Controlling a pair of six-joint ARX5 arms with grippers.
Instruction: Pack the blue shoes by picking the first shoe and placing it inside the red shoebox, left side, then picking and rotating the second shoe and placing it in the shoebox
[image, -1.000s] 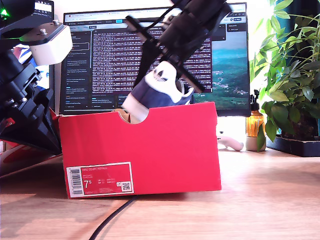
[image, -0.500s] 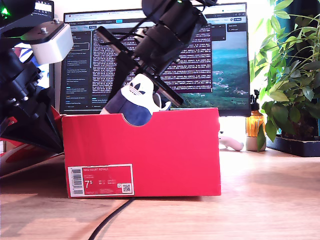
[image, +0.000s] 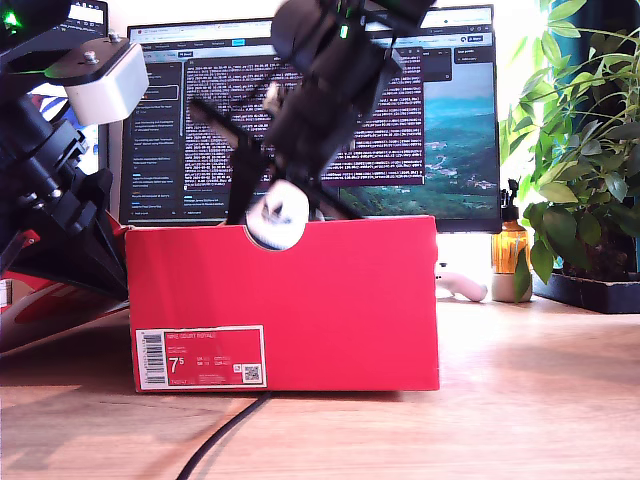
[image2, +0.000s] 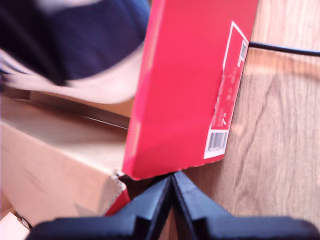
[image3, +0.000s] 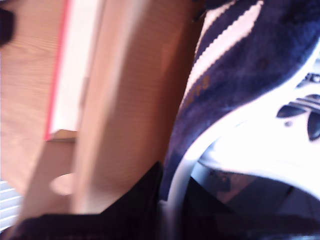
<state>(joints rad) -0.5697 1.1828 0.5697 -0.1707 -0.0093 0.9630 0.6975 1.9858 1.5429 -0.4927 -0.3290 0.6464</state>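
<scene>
Blue shoes: counted just one shoe (image: 278, 215), caught in the grasp of my second gripper (image: 275, 205) at the top edge of the red shoebox (image: 330, 300). Could not make out a second shoe anywhere. Counted one box, one white label (image: 200, 357) and two grippers.

From the exterior view, saw only the shoe's white heel patch, showing through the half-round cut (image: 300, 236) in the box's front wall. Found the rest hidden behind the red cardboard and the blurred black arm.

From the second wrist view, got what the exterior view lacked: navy suede-like upper with white stripes (image3: 240, 65), a white heel tab pinched at my second gripper (image3: 170, 210), and plain brown cardboard inside the box wall (image3: 120, 100).

From the first wrist view, looked down over the box's front face (image2: 185, 90) and its label (image2: 225, 100), with the shoe (image2: 95, 35) as a navy and white blur above the open box. Saw my first gripper (image2: 172, 180) clenched on nothing, its black fingers pressed tip to tip just beside a box corner. Placed that gripper (image: 108, 232) in the exterior view at the box's upper corner, on the exterior view's left.

Noted a wood-grain table (image: 520, 400) under the box and one dark cable (image: 220, 440) running out from beneath it.
</scene>
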